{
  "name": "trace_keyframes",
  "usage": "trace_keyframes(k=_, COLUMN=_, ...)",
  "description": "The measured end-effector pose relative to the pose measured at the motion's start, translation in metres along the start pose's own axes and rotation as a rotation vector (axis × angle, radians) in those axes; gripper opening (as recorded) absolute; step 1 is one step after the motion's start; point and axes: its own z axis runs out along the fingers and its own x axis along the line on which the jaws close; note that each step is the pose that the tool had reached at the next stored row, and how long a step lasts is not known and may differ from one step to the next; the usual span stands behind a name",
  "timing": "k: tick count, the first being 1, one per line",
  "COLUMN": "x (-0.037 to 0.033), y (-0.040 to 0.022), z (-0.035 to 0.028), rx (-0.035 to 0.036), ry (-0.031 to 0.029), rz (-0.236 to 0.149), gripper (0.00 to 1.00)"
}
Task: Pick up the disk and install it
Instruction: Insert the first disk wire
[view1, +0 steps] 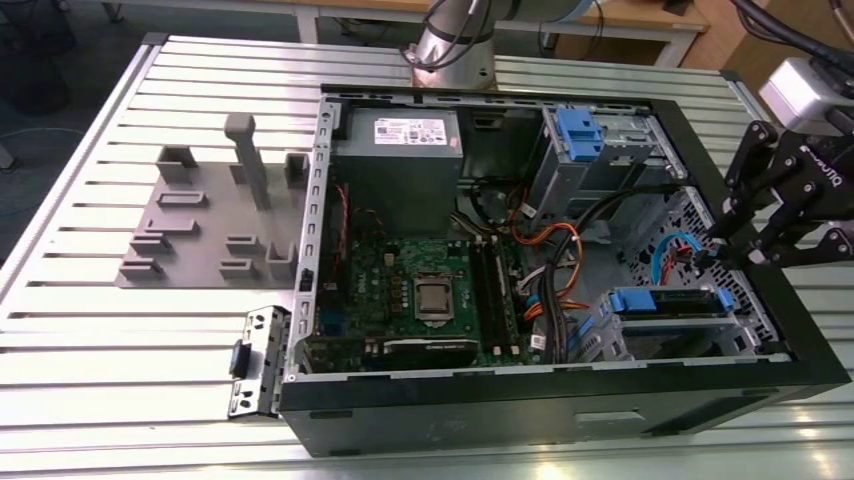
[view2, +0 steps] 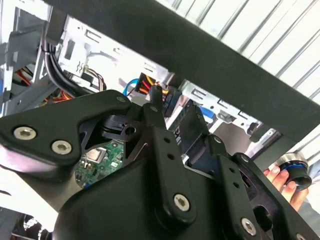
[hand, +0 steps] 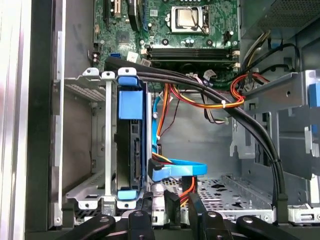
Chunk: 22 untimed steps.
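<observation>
The disk (view1: 667, 300) sits on edge in the metal drive cage (view1: 627, 335) at the case's corner on the exterior view's right, its blue carrier rails showing. In the first wrist view the disk (hand: 131, 145) stands in the cage slot with blue plastic at both ends. A blue cable plug (hand: 175, 169) lies just beside it. My gripper (view1: 714, 250) hangs over the case's edge on the exterior view's right, a little beyond the disk. Its fingertips (hand: 192, 202) stand a little apart, partly open, with nothing held.
The open computer case (view1: 747, 380) lies on a slatted metal table (view1: 80, 380). Inside are the power supply box (view1: 400, 150), the motherboard (view1: 427, 290), a blue bracket (view1: 577, 130) and bundled cables (hand: 200, 95). A grey fixture plate (view1: 200, 220) lies beside the case. A person's hand (view2: 282, 182) shows nearby.
</observation>
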Motion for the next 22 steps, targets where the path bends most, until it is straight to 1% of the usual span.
trace_keyframes(k=3, x=-0.0009, y=-0.0030, z=0.0009, rx=0.0000, ry=0.0073, rz=0.000, gripper=0.41)
trace_keyframes(k=4, x=-0.0009, y=-0.0030, z=0.0009, rx=0.0000, ry=0.0083, rz=0.000, gripper=0.41)
trace_keyframes(k=11, x=-0.0009, y=-0.0031, z=0.0010, rx=0.0000, ry=0.0082, rz=0.000, gripper=0.41)
trace_keyframes(k=12, x=-0.0009, y=-0.0031, z=0.0010, rx=0.0000, ry=0.0082, rz=0.000, gripper=0.40)
trace_keyframes(k=13, x=-0.0009, y=-0.0031, z=0.0010, rx=0.0000, ry=0.0082, rz=0.000, gripper=0.34)
trace_keyframes(k=14, x=-0.0009, y=-0.0031, z=0.0010, rx=0.0000, ry=0.0082, rz=0.000, gripper=0.34)
trace_keyframes(k=15, x=-0.0009, y=-0.0031, z=0.0010, rx=0.0000, ry=0.0082, rz=0.000, gripper=0.27)
trace_keyframes(k=16, x=-0.0010, y=-0.0031, z=0.0009, rx=0.0000, ry=0.0081, rz=0.000, gripper=0.27)
trace_keyframes(k=18, x=-0.0009, y=-0.0031, z=0.0009, rx=-0.0001, ry=0.0085, rz=0.000, gripper=0.17)
trace_keyframes(k=22, x=-0.0009, y=-0.0032, z=0.0010, rx=0.0000, ry=0.0083, rz=0.000, gripper=0.16)
